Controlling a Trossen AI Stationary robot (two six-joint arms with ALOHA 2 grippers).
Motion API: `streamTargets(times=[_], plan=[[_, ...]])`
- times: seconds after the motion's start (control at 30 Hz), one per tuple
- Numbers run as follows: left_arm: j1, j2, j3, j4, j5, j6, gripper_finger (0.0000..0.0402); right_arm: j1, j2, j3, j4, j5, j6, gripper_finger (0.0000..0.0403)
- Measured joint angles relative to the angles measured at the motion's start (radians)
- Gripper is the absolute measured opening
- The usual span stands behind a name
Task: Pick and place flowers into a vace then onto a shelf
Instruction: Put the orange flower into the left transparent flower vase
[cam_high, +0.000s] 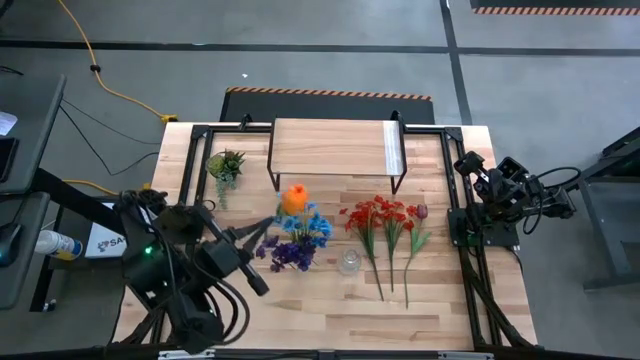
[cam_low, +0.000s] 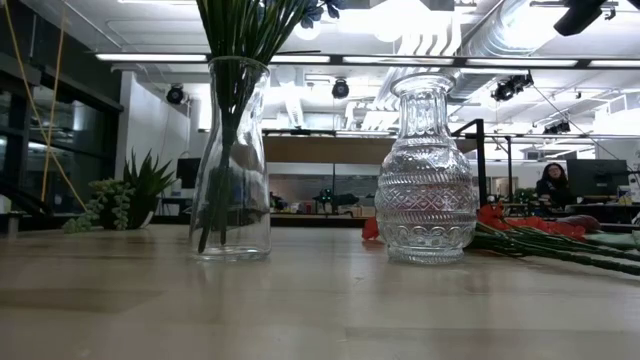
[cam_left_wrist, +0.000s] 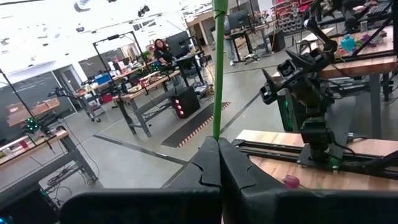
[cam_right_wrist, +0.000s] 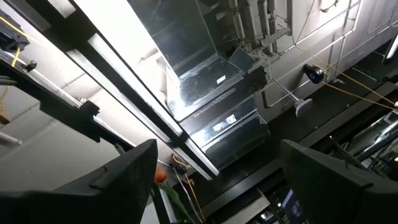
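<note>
A bunch of blue and purple flowers (cam_high: 297, 228) stands with its green stems in a tall plain glass vase (cam_low: 232, 170). My left gripper (cam_high: 270, 224) reaches in high from the table's left and is shut on the orange flower's green stem. A squat patterned glass vase (cam_high: 349, 262) stands empty beside it. Several red flowers (cam_high: 380, 215) and the maroon tulip (cam_high: 421, 211) lie flat on the table. The light-wood shelf (cam_high: 330, 148) stands at the far edge. My right gripper (cam_high: 468, 163) is open, parked at the right edge and pointing up. My left gripper (cam_left_wrist: 219, 152) pinches one green stem (cam_left_wrist: 217, 106) between its two fingers, coming level from the table's left, fingers across the stem. The stem stands upright and rises out of the wrist view. Its bloom and lower end do not show there.
A small spiky potted plant (cam_high: 226, 165) sits near the far left corner. Black frame rails (cam_high: 452, 200) run along the table's sides. Bare tabletop lies along the near edge (cam_high: 330, 310). A person (cam_low: 552, 182) sits at a desk far behind the table.
</note>
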Motion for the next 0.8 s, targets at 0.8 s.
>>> streamTargets(times=[0.8], plan=[[0.000, -0.097, 0.000, -0.071, -0.001, 0.021, 0.0020, 0.000, 0.000, 0.000, 0.004, 0.024, -0.045, 0.0328]])
